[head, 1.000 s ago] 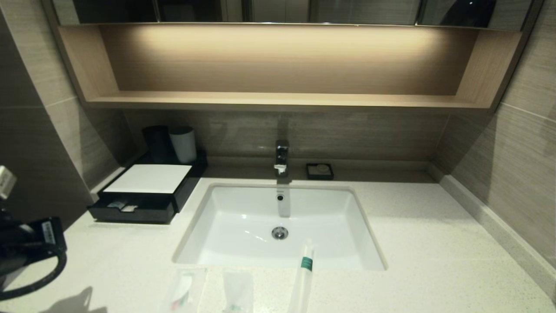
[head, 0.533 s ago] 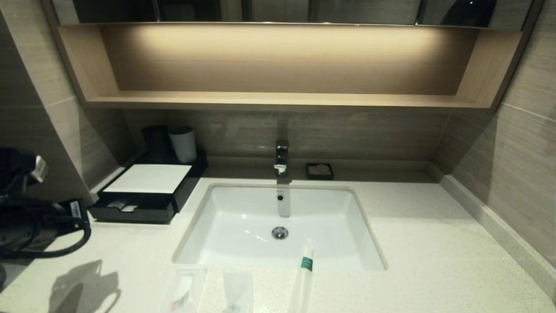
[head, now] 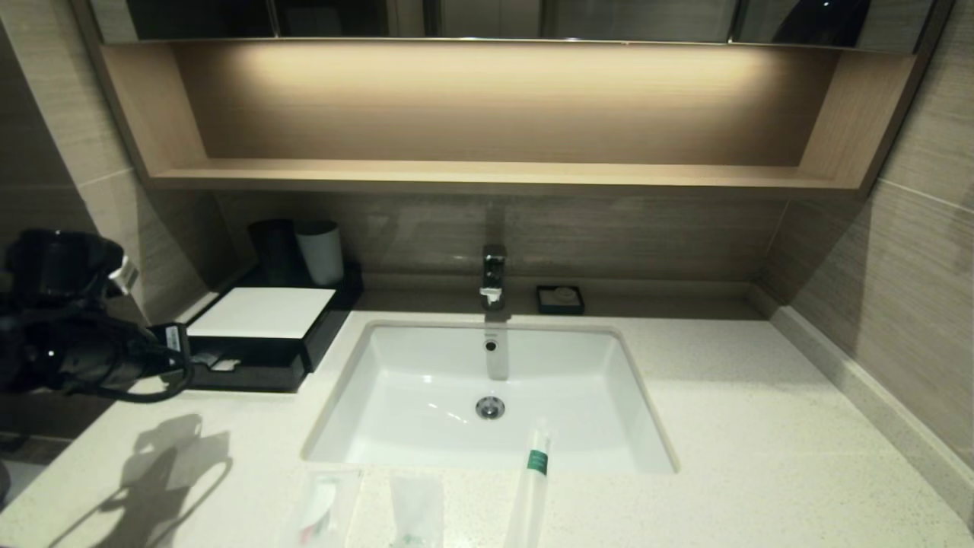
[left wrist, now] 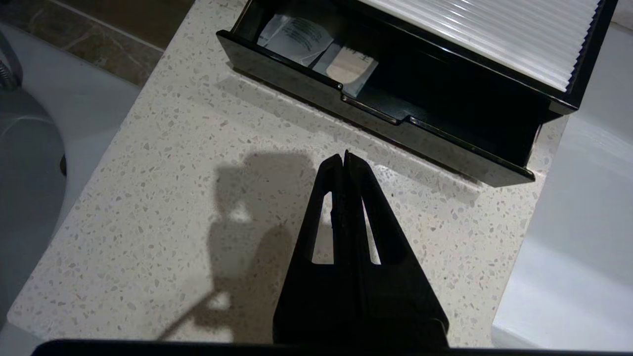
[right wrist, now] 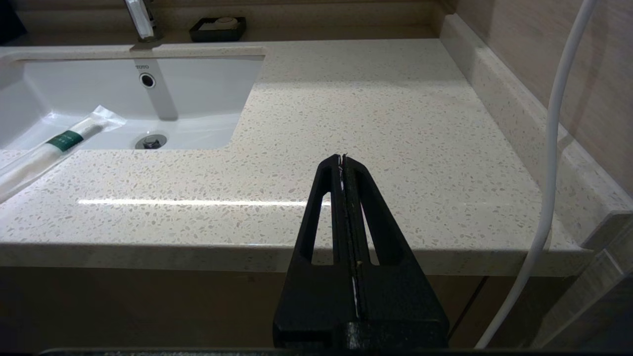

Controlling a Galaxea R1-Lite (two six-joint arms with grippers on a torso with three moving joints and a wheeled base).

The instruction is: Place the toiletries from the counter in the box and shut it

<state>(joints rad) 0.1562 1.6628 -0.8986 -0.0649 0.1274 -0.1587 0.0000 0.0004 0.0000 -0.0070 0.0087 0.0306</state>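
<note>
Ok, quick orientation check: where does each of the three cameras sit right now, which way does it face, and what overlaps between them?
Head view: high, facing forward and down on the pale speckled stone counter and white sink basin; left arm at its left edge.
Left wrist view: behind the shut left claw, above the counter, facing the low black box's open drawer.
Right wrist view: behind the shut right claw, low before the counter edge, facing the bare counter right of the basin.
Shared: head and right wrist views both show the slim white stick pack with green band overhanging the basin.
</note>
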